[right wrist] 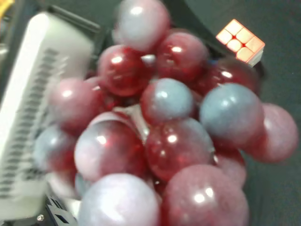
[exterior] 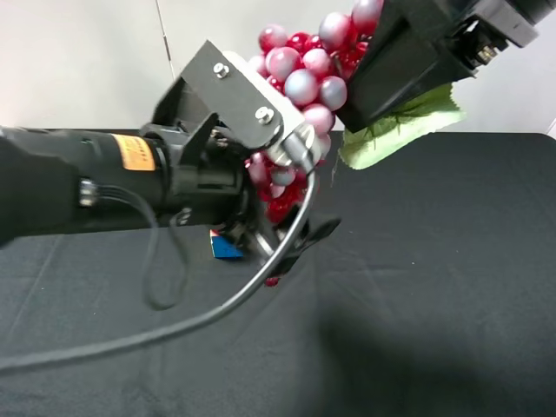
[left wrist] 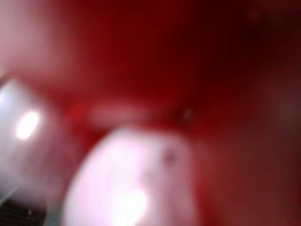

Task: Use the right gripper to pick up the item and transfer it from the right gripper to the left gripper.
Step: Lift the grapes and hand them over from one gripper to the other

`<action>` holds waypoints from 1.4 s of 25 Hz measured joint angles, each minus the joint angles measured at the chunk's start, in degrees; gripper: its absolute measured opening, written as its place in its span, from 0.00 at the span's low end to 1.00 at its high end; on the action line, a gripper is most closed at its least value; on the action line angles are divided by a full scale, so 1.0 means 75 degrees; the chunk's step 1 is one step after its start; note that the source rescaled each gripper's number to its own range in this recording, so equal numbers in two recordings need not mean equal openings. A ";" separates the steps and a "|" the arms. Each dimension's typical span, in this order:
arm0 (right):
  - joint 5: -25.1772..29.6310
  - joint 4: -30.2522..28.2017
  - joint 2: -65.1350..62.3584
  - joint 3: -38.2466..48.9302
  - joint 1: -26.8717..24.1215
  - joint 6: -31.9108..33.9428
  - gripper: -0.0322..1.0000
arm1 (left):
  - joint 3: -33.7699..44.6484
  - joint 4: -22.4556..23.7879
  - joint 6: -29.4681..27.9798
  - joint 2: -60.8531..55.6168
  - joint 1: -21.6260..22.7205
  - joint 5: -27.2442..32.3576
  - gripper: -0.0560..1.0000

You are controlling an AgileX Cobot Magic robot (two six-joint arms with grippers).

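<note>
The grape bunch point(exterior: 300, 74) hangs in the air above the table, glossy dark-red and frosted pink-grey, with its green leaf point(exterior: 400, 126) sticking out to the right. My right gripper point(exterior: 365, 48) holds the top of the bunch from the upper right; its jaws are hidden behind its black body. My left gripper point(exterior: 291, 204) reaches in from the left, with the lower part of the bunch between its jaws; one black finger point(exterior: 317, 233) shows beyond the grapes. The grapes fill the right wrist view point(right wrist: 169, 141) and the blurred left wrist view point(left wrist: 141, 70).
A multicoloured puzzle cube point(exterior: 224, 246) lies on the black table point(exterior: 452, 278) below the left gripper; it also shows in the right wrist view point(right wrist: 241, 40). A grey cable point(exterior: 200, 321) loops from the left arm. A white ribbed part point(right wrist: 33, 117) lies beside the grapes.
</note>
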 joint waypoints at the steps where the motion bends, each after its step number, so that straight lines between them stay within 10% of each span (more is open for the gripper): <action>1: 0.0000 -0.0008 0.0000 0.0000 0.0000 0.0000 0.03 | 0.0000 0.0074 -0.0207 0.0151 -0.0006 -0.0214 1.00; 5: 0.0047 -0.0031 0.0000 0.0000 0.0000 0.0000 0.03 | 0.0000 0.0865 -0.0966 0.0597 -0.0009 -0.1116 0.84; 10: 0.0124 -0.0053 -0.0010 0.0000 0.0000 0.0000 0.03 | 0.0000 0.2164 -0.1686 0.0802 -0.0009 -0.1454 0.09; 18: 0.0124 -0.0001 -0.0026 0.0000 0.0000 0.0092 0.06 | 0.0000 0.3032 -0.1809 0.0808 -0.0009 -0.1601 0.08; 22: 0.0100 -0.0485 -0.0026 0.0000 0.0000 0.0443 0.71 | 0.0000 0.3032 -0.1809 0.0808 -0.0009 -0.1621 0.08; 25: 0.0100 -0.1010 -0.0026 0.0000 0.0000 0.0561 0.93 | 0.0000 0.3072 -0.1809 0.0808 -0.0009 -0.1621 0.08; 35: 0.0037 -0.1760 -0.0032 0.0000 0.0000 0.0968 1.00 | 0.0000 0.3079 -0.1809 0.0825 0.0053 -0.1621 0.07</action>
